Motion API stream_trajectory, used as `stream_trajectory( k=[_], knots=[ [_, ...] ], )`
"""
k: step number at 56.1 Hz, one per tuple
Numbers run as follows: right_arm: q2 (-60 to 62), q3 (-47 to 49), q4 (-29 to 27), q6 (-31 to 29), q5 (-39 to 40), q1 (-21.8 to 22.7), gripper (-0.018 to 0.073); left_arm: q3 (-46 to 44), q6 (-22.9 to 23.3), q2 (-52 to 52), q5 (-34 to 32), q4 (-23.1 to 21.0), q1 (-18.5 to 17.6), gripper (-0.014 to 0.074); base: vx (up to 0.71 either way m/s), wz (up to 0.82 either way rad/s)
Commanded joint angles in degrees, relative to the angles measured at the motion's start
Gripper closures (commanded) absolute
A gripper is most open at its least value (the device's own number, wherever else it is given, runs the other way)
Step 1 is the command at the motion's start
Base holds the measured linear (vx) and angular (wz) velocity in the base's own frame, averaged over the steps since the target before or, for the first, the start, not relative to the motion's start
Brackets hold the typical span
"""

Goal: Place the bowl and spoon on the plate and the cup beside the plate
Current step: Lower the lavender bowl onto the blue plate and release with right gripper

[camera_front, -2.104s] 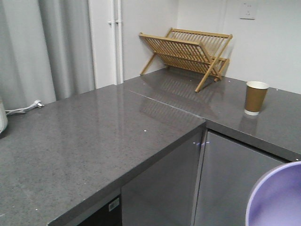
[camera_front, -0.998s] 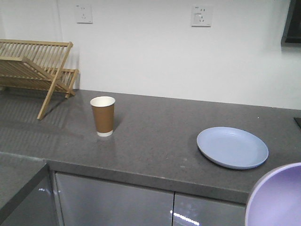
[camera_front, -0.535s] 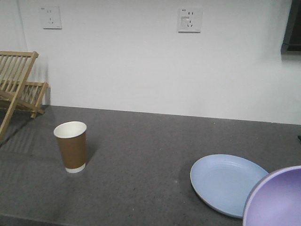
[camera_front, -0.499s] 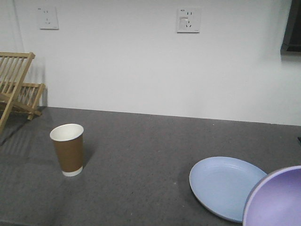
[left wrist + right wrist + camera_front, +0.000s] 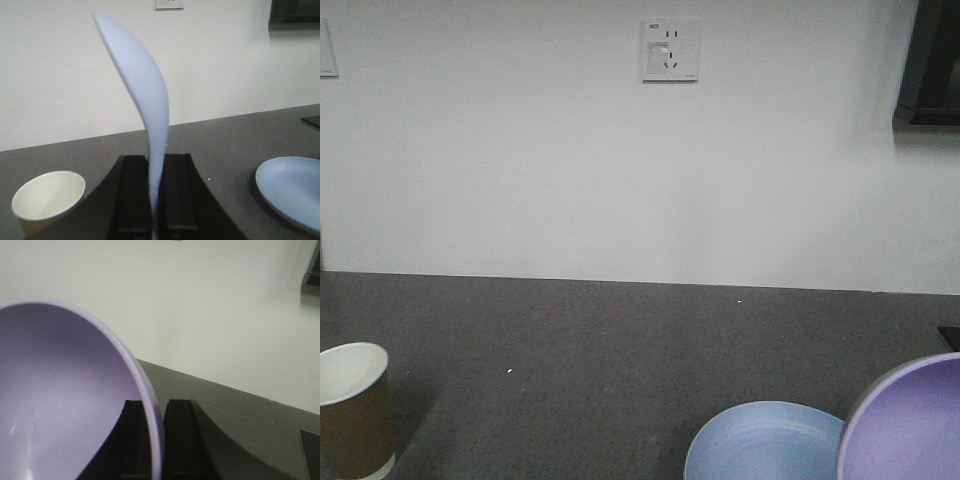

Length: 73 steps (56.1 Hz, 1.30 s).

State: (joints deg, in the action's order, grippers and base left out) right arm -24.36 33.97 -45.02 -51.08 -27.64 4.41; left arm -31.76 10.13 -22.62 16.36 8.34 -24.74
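Observation:
My left gripper (image 5: 156, 161) is shut on the handle of the pale blue spoon (image 5: 145, 95), which stands upright with its scoop at the top. My right gripper (image 5: 159, 409) is shut on the rim of the lavender bowl (image 5: 60, 400), held tilted; the bowl (image 5: 908, 425) also fills the front view's bottom right corner. The pale blue plate (image 5: 765, 443) lies on the counter beside it, and shows at the right in the left wrist view (image 5: 292, 192). The brown cup (image 5: 353, 408) stands upright at the far left, its cream inside (image 5: 47, 197) showing.
The grey counter (image 5: 620, 350) runs back to a white wall with a socket (image 5: 670, 50). A dark panel (image 5: 930, 60) hangs at the top right. A dark object (image 5: 950, 335) sits at the counter's right edge.
The front view has closed in on the counter and shifted right. The cup slid to the left edge, the plate dropped to the bottom, and the wooden rack left the view.

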Motion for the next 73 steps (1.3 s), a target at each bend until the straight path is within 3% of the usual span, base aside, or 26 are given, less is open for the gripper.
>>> stream_trajectory(
  k=[1,57,73],
  knots=[
    [-0.4,1.6,-1.6,-0.3,3.6,-0.1,0.0568,-1.5,0.4,-0.5,-4.9,0.1,-0.3,0.0594,0.24,-0.25],
    [-0.4,1.6,-2.1,-0.3,3.5,-0.1,0.0568,-1.5,0.4,-0.5,-5.3,0.1,-0.3,0.0594,0.06,-0.06],
    [-1.7,1.6,-9.7,-0.3,5.8,-0.1,0.0568,-1.5,0.5,-0.5,-5.3,0.1,-0.3,0.0594,0.00,0.00]
  ],
)
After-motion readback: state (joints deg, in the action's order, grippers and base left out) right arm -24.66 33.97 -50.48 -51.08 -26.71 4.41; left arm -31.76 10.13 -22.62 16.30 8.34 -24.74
